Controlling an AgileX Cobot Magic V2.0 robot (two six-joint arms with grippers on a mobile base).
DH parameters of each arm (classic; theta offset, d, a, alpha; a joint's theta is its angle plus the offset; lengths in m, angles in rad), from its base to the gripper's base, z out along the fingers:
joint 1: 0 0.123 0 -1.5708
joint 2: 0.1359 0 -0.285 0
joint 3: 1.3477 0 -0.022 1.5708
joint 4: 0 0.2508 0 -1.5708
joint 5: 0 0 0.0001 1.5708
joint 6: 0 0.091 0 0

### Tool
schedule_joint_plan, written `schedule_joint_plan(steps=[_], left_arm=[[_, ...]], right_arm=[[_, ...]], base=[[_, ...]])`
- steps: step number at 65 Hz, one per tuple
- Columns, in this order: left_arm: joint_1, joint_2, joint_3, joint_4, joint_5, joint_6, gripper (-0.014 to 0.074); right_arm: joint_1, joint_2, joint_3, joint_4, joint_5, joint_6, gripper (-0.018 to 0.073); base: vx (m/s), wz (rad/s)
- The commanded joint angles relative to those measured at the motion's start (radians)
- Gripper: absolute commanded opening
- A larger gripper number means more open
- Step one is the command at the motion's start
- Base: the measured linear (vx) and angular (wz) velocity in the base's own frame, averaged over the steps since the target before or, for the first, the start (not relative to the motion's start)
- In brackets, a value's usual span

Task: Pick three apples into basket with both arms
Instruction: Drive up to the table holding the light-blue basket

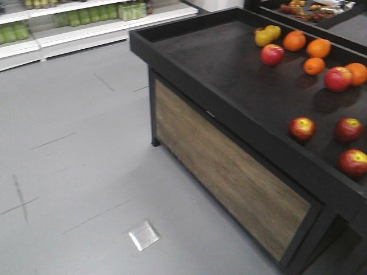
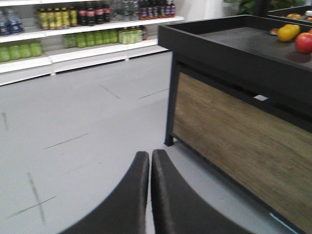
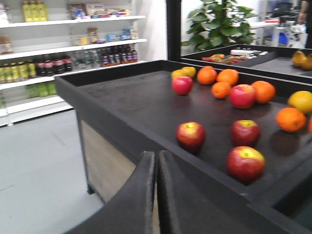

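Apples (image 3: 190, 135), dark red with a yellow-green patch at the crown, sit on the black display table (image 3: 122, 105). Three lie in a loose cluster close to the front rim, and two more sit farther back among the oranges (image 3: 227, 76). Each one stands stem end up with its pale patch turned upward. They are too round to show any long axis.

The right gripper (image 3: 156, 155) hangs short of the table's front rim. Its two black fingers (image 3: 139, 195) are pressed together with only a thin seam between them, and they hold nothing. From it, the cluster of three lies just beyond the tips and off to the right, over the rim. The back two are farther ahead, also to the right.

The left gripper (image 2: 149, 155) is likewise closed and empty, over the grey floor (image 2: 73, 122). From it, the table stands ahead and to the right. A red apple (image 2: 303, 43) sits well apart at the far right beside a yellow fruit (image 2: 288, 32). Shelves of bottles (image 2: 87, 14) line the wall ahead of it.
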Motion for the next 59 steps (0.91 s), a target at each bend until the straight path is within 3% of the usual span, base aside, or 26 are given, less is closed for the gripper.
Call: schedule_joint_plan(steps=[1, 59], left_arm=[[-0.007, -0.001, 0.019, -0.005, -0.074, -0.009, -0.0006], [-0.007, -0.001, 0.019, -0.005, -0.074, -0.009, -0.0006]], right_arm=[[-0.006, 0.001, 0.012, -0.007, -0.078, -0.01, -0.0003], [-0.006, 0.001, 0.012, -0.007, -0.078, -0.01, -0.0003]], base=[[0.1, -0.44], [0.08, -0.39]])
